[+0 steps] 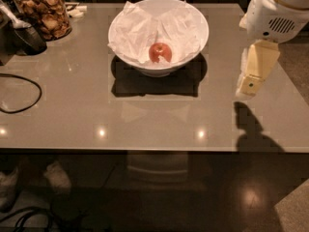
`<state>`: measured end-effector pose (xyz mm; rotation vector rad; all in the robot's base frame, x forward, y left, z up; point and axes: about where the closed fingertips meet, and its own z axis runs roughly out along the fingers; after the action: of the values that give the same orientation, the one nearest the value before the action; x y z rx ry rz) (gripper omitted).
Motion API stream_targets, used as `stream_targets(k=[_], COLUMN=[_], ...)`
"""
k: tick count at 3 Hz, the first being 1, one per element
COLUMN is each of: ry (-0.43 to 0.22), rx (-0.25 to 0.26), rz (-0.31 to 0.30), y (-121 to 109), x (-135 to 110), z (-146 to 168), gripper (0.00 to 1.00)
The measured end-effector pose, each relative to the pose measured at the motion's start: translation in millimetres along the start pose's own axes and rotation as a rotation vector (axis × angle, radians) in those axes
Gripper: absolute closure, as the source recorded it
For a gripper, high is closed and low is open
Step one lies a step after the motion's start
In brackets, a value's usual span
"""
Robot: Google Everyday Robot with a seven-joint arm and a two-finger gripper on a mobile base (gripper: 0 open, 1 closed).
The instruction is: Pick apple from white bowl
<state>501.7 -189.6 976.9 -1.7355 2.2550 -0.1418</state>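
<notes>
Red apple (160, 52) sits in white bowl (159, 70), well apart from tool (251, 76); tool's grip unclear

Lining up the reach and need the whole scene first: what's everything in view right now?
white bowl: one, glossy white, far middle of the table
tissue paper: crumpled, white, lining the bowl
apple: one, red-orange, inside the bowl on the tissue
glass jar: one, clear with brown snacks, far left corner
cable: one, black, looped at the left edge
table: one, glossy grey-beige
arm: one, white, upper right
gripper: one, cream, over the table's right side, apart from the bowl
</notes>
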Motion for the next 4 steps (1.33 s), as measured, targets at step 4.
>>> stream_targets(k=[4], ry=[-0.124], rx=[-0.029], rz=[-0.027], y=[-62], x=[-68], z=[6], gripper=[0.0])
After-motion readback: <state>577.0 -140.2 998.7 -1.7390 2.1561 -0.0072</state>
